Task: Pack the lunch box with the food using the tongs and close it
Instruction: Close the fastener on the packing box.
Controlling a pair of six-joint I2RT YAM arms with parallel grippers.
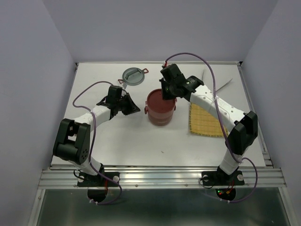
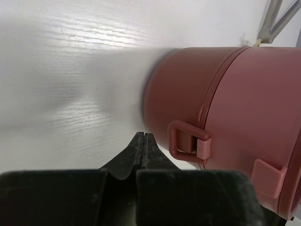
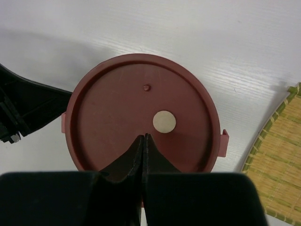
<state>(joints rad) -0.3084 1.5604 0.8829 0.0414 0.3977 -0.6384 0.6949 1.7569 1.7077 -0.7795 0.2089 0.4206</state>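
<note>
The dark-red lunch box [image 1: 159,112] stands stacked in the middle of the table, its flat lid [image 3: 117,108] with a pale centre dot [image 3: 164,121] on top. My right gripper [image 3: 144,137] hovers shut right over the lid, holding nothing. My left gripper [image 2: 144,136] is shut and empty, just left of the box wall [image 2: 244,99] near a side clasp [image 2: 190,141]. The silver tongs [image 2: 277,19] lie on the table behind the box, partly covered by the right arm in the top view [image 1: 227,83]. No food shows.
A yellow woven mat [image 1: 207,120] lies right of the box, its edge in the right wrist view [image 3: 282,155]. A round grey lid with red clips [image 1: 133,76] rests at the back left. Pale walls enclose the table on three sides.
</note>
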